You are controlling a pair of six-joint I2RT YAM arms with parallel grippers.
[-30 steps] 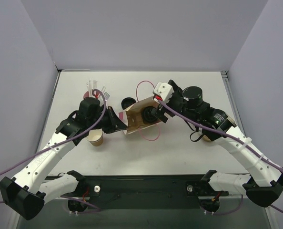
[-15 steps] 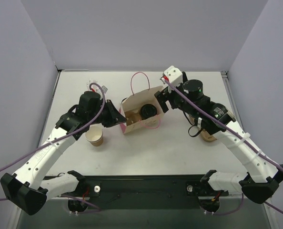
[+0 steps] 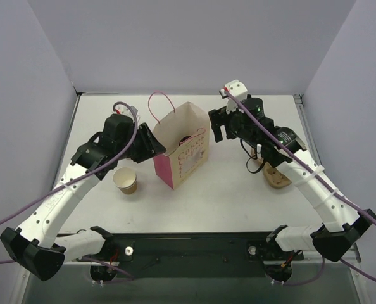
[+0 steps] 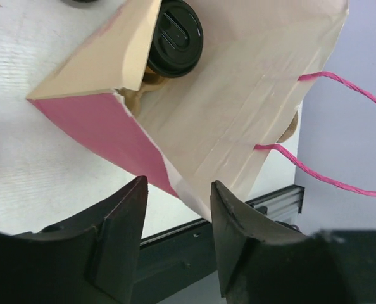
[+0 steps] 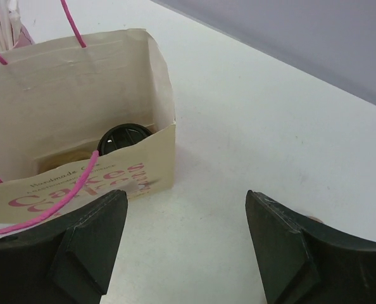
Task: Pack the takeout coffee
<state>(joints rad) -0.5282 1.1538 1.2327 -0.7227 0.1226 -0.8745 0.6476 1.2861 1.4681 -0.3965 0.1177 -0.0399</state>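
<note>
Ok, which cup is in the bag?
The black-lidded cup. Only it sits inside the bag; the lidless cup stands outside on the table.

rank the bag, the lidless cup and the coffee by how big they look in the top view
1. bag
2. lidless cup
3. takeout coffee: only a dark sliver shows inside the bag, so its true rank is unsure

You see the bag (image 3: 181,149) in matt paper, kraft-tan inside and smooth pink on one outer side, with pink twisted-cord handles (image 4: 340,79). At the upper middle of the left wrist view, the takeout coffee (image 4: 173,37) shows a glossy black plastic lid. The table (image 5: 251,107) looks white, matt and finely grained.
</note>
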